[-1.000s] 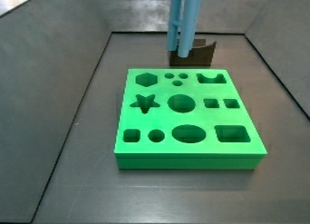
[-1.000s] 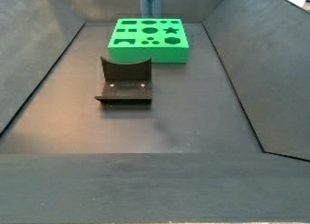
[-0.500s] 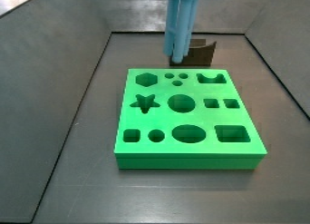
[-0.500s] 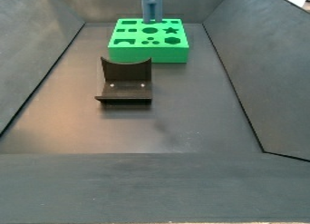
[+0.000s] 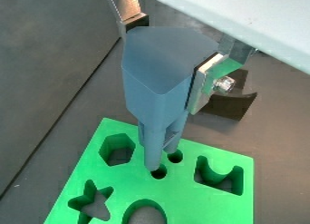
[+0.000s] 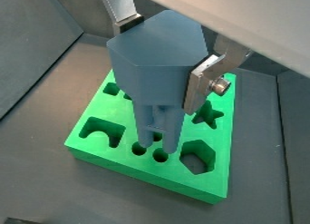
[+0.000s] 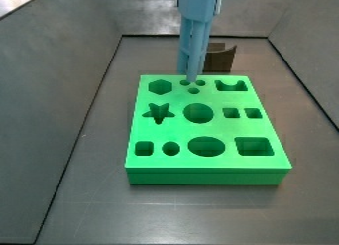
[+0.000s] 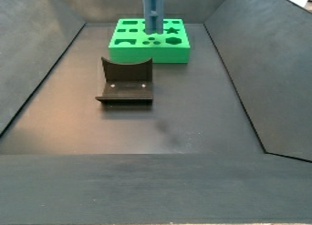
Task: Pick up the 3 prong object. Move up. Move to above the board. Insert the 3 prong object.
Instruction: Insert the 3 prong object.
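The gripper [image 5: 168,46] is shut on the wide head of the 3 prong object [image 5: 160,92], a tall blue-grey peg held upright; both also show in a wrist view, the gripper [image 6: 164,46] and the peg [image 6: 151,82]. Silver fingers [image 5: 208,78] press its sides. The peg hangs over the green board [image 7: 209,177], its prong tips at the group of small round holes [image 7: 187,86] near the board's back edge. I cannot tell whether the tips are inside the holes. In a side view the peg [image 8: 153,15] stands over the board [image 8: 152,54]. The gripper is out of frame in one side view, and only a bit of it shows at the top of the other.
The dark fixture [image 8: 124,81] stands on the floor beside the board; it also shows behind the board [image 7: 220,58] and in a wrist view [image 5: 230,93]. Grey walls slope up around the floor. The board's other cut-outs include a star [image 7: 158,113] and a hexagon [image 7: 161,86].
The peg has come lower toward the board.
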Controlling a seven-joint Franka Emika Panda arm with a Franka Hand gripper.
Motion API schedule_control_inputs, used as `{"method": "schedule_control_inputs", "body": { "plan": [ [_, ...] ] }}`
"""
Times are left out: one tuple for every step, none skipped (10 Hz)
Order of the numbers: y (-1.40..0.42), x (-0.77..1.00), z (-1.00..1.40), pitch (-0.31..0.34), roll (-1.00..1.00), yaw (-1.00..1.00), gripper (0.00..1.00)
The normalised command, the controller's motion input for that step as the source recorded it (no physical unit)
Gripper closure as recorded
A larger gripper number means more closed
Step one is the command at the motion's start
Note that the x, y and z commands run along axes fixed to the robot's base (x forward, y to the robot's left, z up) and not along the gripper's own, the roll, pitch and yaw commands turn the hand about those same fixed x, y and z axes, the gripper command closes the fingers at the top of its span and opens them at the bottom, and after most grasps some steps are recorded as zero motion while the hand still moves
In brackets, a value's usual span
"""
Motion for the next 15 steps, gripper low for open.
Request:
{"method": "schedule_control_inputs", "body": {
  "plan": [
    [0.0,0.05,-0.29,-0.043,0.01,0.0,1.0],
    [0.0,0.2,-0.21,-0.011,0.0,0.0,1.0],
    [0.01,0.28,-0.15,0.0,0.0,0.0,1.0],
    [0.11,0.23,-0.07,0.0,0.0,0.0,1.0],
    [0.11,0.15,-0.05,0.0,0.0,0.0,1.0],
    [0.11,0.07,-0.05,0.0,0.01,0.0,1.0],
    [0.06,0.0,-0.01,0.0,0.01,0.0,1.0],
    [0.0,0.0,-0.09,0.0,0.03,0.0,1.0],
    [0.0,0.0,-0.18,-0.033,0.02,0.0,1.0],
    [0.0,0.0,-0.12,-0.026,0.0,0.0,1.0],
    [-0.02,0.0,-0.15,-0.036,0.0,0.0,1.0],
    [-0.03,0.0,-0.15,-0.037,0.0,0.0,1.0],
    [0.0,0.0,-0.15,-0.027,0.0,0.0,1.0],
    [0.0,0.0,-0.15,-0.026,0.0,0.0,1.0],
    [-0.01,0.0,-0.15,-0.024,0.01,0.0,1.0]
  ]
}}
